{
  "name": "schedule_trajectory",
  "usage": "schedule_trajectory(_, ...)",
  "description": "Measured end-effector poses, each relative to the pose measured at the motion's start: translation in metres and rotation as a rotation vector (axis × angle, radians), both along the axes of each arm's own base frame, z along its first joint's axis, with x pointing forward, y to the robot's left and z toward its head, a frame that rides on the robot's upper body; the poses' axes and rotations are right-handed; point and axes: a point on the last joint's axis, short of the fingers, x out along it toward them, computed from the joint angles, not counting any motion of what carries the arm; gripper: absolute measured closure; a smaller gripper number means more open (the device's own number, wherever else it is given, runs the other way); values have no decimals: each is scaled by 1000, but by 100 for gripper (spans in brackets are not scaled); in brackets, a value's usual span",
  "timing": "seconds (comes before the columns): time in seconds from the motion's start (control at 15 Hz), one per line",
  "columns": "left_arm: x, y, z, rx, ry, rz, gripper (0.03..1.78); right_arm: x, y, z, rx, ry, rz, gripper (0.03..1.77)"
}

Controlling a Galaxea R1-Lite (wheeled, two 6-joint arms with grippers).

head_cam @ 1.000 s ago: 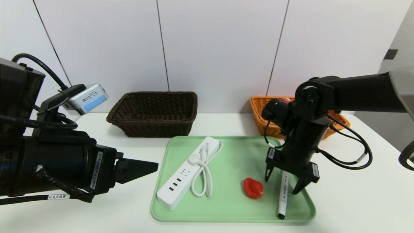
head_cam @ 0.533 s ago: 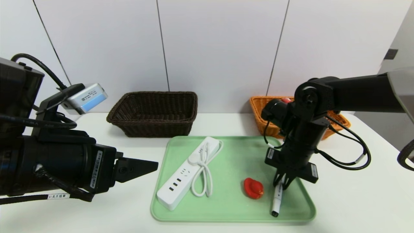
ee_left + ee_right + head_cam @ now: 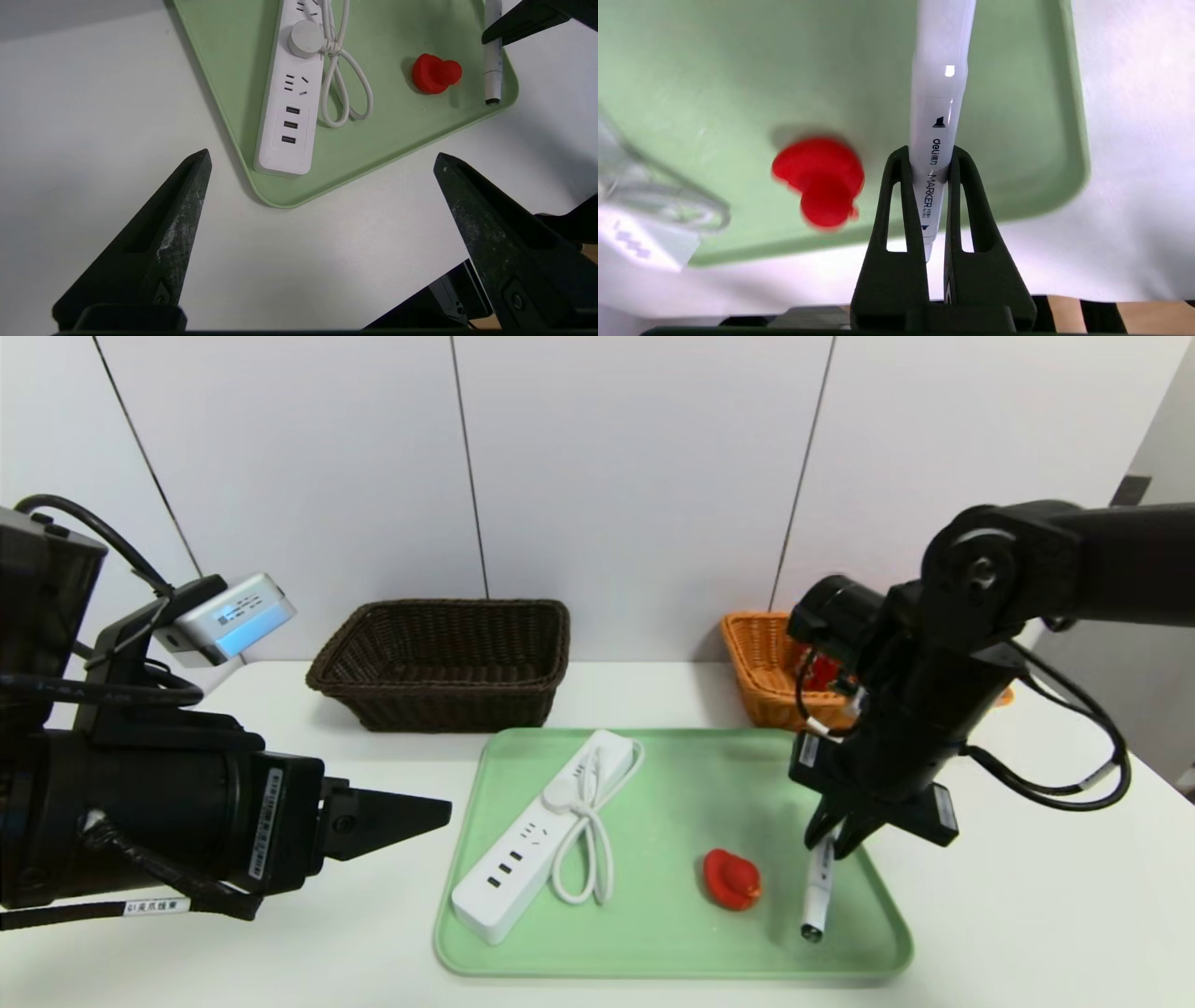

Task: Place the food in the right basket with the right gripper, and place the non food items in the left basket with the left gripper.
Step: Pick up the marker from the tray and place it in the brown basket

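White tabletop (image 3: 327, 933) spreads beneath us as our right gripper (image 3: 831, 840) clamps the white marker (image 3: 816, 901) above the green tray (image 3: 672, 933); beside it lies the red rubber duck (image 3: 732, 879), farther left the power strip (image 3: 541, 840). Our left gripper (image 3: 322, 161) gapes wide, its dark basket (image 3: 448, 700) beyond.

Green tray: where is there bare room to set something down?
On the tray, bare patches lie between the power strip's cord and the duck, and behind the duck. Crowded: the right side, with marker and right claw.
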Motion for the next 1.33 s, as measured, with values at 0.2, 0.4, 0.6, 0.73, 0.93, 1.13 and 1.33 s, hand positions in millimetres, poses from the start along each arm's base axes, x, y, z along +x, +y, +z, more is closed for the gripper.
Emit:
schedule_trajectory(0.2, 0, 0, 0, -2, 0, 0, 12, -27, -10, 50, 56, -156, 21, 165)
schedule_trajectory(0.4, 0, 0, -1, -2, 4, -1, 12, -45, -3, 105, 177, -411, 67, 165)
schedule_trajectory(0.6, -1, 0, -2, 1, 8, -1, 12, -45, 21, 146, 284, -741, 99, 165)
schedule_trajectory(0.73, -2, 1, -2, 0, 7, 0, 12, -37, 46, 159, 294, -964, 122, 165)
schedule_trajectory(0.93, -4, 3, -1, -3, 2, -1, 12, -12, 79, 155, 228, -1190, 154, 165)
schedule_trajectory(1.13, -6, 4, -1, -5, -1, -1, 12, 8, 99, 133, 159, -1221, 246, 165)
schedule_trajectory(1.33, -8, 5, -2, -4, 0, 0, 12, 25, 117, 120, 184, -1284, 278, 165)
